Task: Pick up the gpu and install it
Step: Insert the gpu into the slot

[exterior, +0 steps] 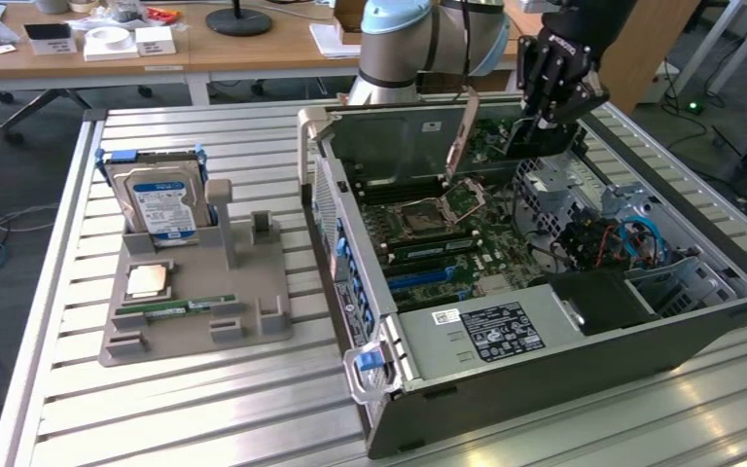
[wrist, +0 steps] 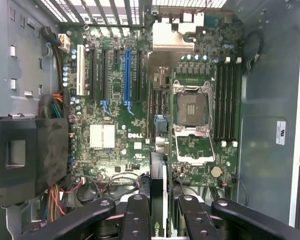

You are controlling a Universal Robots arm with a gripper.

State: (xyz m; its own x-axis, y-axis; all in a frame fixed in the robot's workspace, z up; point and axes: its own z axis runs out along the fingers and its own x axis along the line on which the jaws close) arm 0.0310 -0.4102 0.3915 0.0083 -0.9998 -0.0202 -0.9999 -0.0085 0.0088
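Observation:
My gripper (exterior: 545, 115) hangs over the far end of the open computer case (exterior: 582, 336), shut on the gpu (exterior: 531, 138), a thin dark card that stands on edge below the fingers. In the wrist view the gpu (wrist: 158, 192) shows edge-on between the black fingers (wrist: 136, 215), above the green motherboard (wrist: 140, 100). It is held in the air and touches no slot. The long blue expansion slot (wrist: 127, 75) lies ahead of the card, with black slots on either side of it.
The CPU socket (wrist: 191, 111) stands with its latch raised (exterior: 458, 146). A black drive cage (wrist: 27, 155) and cables crowd one end of the case. On the exterior view's left, a grey holder (exterior: 198, 311) carries a hard drive (exterior: 160, 199), a CPU (exterior: 149, 280) and a RAM stick (exterior: 192, 307).

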